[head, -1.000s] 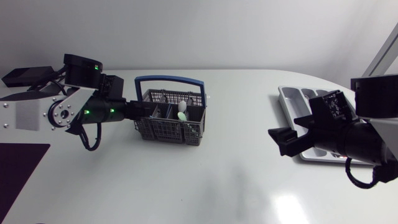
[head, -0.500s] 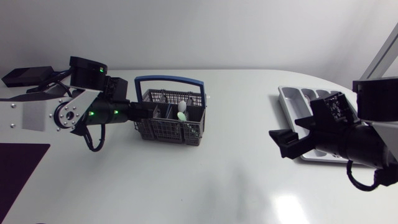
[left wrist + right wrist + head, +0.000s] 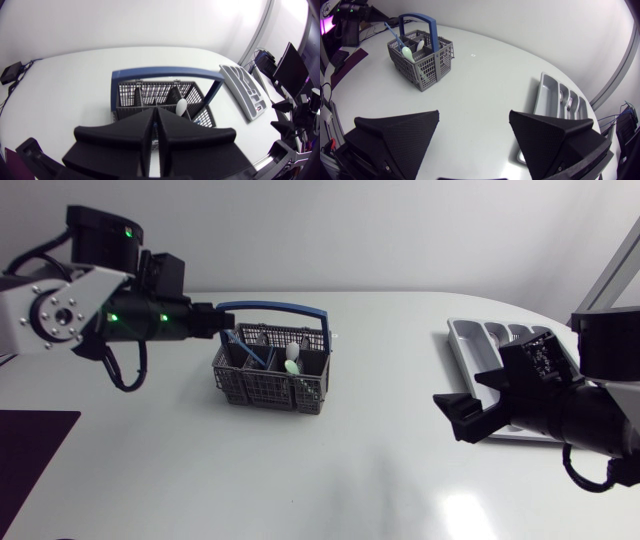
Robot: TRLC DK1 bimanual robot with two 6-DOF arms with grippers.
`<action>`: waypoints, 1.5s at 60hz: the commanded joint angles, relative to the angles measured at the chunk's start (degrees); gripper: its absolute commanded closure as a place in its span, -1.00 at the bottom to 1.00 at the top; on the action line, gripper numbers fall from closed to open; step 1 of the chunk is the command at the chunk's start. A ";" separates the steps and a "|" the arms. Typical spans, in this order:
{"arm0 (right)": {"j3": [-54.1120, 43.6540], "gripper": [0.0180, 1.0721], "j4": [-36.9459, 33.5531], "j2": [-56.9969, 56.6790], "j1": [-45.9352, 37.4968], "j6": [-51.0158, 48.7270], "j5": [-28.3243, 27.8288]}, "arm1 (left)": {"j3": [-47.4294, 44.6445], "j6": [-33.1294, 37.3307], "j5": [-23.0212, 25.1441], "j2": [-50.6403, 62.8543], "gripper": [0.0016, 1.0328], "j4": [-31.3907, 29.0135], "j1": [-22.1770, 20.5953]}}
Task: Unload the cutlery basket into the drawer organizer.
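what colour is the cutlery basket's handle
The handle is blue, over the grey mesh basket; clearest in the left wrist view.

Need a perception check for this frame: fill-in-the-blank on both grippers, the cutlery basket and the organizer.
1. The left gripper is shut on a thin utensil of colour ____, which slants down into the grey mesh cutlery basket.
2. The right gripper is ____, with nothing between its fingers.
3. The grey plastic drawer organizer tray lies on the table near the ____ arm.

Missing words: blue; open; right.
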 commanded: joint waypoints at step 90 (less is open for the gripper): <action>13.39 -0.72 -8.24 12.04 23.83 -4.13 -13.89 | 22.43 5.63 25.02 7.26 0.93 -35.69 -18.99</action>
